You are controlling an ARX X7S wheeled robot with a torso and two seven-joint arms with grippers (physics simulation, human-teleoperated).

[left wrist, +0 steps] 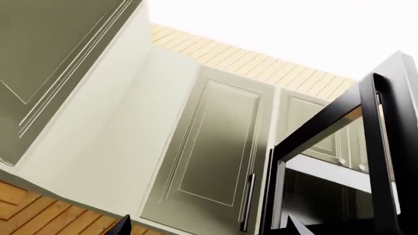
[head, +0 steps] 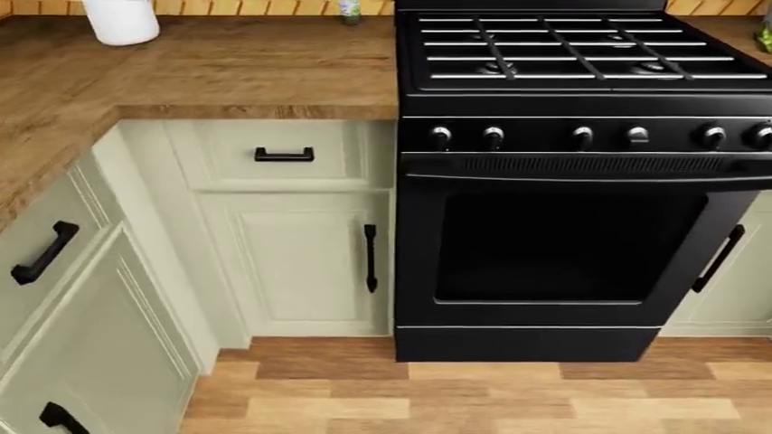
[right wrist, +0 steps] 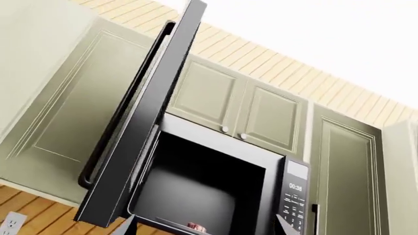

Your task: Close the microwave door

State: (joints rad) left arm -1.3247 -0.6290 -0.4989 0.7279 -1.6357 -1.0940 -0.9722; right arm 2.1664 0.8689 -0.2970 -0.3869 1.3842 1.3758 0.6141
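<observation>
The black microwave point(right wrist: 294, 193) hangs under pale green wall cabinets, and its door point(right wrist: 145, 122) stands wide open, swung out edge-on with a long bar handle point(right wrist: 117, 137). The dark cavity point(right wrist: 202, 181) holds a small reddish item point(right wrist: 195, 226) on the glass plate. My right gripper point(right wrist: 205, 231) is open below the cavity, only its fingertips point(right wrist: 282, 226) showing. The left wrist view catches the open door point(left wrist: 382, 127) from its other side. My left gripper point(left wrist: 209, 231) is open, below and beside that door, touching nothing. The head view shows neither the microwave nor the grippers.
Pale green wall cabinets point(left wrist: 216, 147) surround the microwave, one with a black handle point(left wrist: 247, 200). Lower down, the head view shows a black stove point(head: 579, 54) with its oven door point(head: 567, 244), a wooden counter point(head: 241, 72) with a white container point(head: 118, 18), and base cabinets point(head: 289, 244).
</observation>
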